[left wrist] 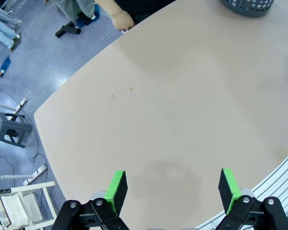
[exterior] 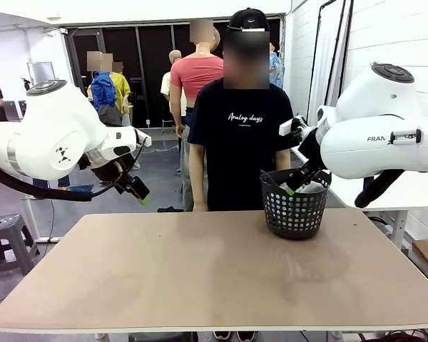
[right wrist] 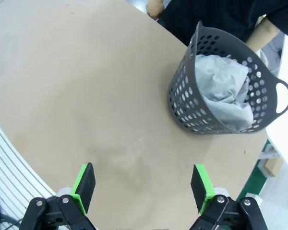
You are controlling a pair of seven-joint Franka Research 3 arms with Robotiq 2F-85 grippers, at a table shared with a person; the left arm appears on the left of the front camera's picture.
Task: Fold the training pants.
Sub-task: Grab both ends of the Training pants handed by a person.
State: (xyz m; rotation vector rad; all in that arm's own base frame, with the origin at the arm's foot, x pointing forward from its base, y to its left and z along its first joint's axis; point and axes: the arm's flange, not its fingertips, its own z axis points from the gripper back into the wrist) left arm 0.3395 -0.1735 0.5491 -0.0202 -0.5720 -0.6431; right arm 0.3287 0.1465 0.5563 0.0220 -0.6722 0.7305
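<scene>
Training pants bunched up, light grey, inside the black mesh basket, at 1 o'clock on the table. Raised toward 3 o'clock, right gripper, green pads spread wide, holding nothing. Raised at 9 o'clock, left gripper, likewise spread and empty. At 12 o'clock, a person's hand by the far edge.

Bright, even overhead light; soft shadows, sharp focus, wrist views perhaps bowed at edges.
</scene>
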